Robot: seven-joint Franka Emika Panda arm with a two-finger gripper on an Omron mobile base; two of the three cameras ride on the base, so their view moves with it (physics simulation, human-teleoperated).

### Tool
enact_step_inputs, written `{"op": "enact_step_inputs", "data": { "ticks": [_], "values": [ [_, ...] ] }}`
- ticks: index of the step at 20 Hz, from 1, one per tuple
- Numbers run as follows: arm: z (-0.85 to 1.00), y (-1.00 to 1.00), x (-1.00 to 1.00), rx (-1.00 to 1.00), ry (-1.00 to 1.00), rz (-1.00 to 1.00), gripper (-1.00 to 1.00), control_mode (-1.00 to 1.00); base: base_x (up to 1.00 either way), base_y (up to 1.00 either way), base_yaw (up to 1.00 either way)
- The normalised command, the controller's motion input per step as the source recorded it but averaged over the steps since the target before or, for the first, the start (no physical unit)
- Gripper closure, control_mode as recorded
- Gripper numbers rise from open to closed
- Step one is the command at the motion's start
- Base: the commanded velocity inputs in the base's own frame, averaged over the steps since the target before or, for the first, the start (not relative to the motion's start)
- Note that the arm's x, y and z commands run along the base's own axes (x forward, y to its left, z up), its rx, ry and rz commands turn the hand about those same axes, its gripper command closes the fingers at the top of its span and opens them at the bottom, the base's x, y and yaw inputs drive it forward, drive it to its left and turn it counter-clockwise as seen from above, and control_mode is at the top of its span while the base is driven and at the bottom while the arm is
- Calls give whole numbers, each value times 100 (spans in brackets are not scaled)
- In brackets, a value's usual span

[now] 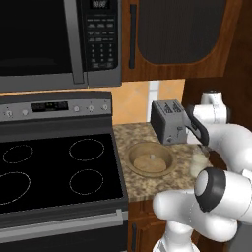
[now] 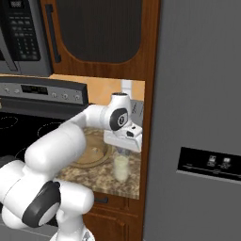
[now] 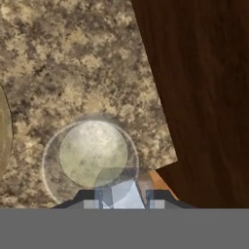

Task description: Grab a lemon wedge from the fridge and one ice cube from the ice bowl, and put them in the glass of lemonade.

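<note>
Granite counter (image 3: 73, 58) lies under the claw (image 3: 124, 197), which pinches the ice cube (image 3: 124, 194) above the glass of lemonade (image 3: 92, 153); released off-centre, it could strike the near rim.

No text is legible; the microwave (image 1: 59, 42) keypad and stove (image 1: 56, 162) display are blurred

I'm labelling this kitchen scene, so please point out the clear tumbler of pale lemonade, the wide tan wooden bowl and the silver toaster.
Clear tumbler of pale lemonade (image 3: 92, 153): hand view, liquid surface.
Wide tan wooden bowl (image 1: 150, 159): left base view, inner floor.
Silver toaster (image 1: 166, 124): left base view, front side.
</note>
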Motion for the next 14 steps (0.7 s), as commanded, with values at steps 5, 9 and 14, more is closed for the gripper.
{"op": "enact_step_inputs", "data": {
  "ticks": [5, 9, 14],
  "values": [
    [4, 27, -10, 0, -5, 1, 100, -100, 0, 0, 0],
    [0, 32, -2, 0, -8, 0, 100, -100, 0, 0, 0],
    [0, 8, 30, 0, -1, 0, 100, -100, 0, 0, 0]
  ]
}}
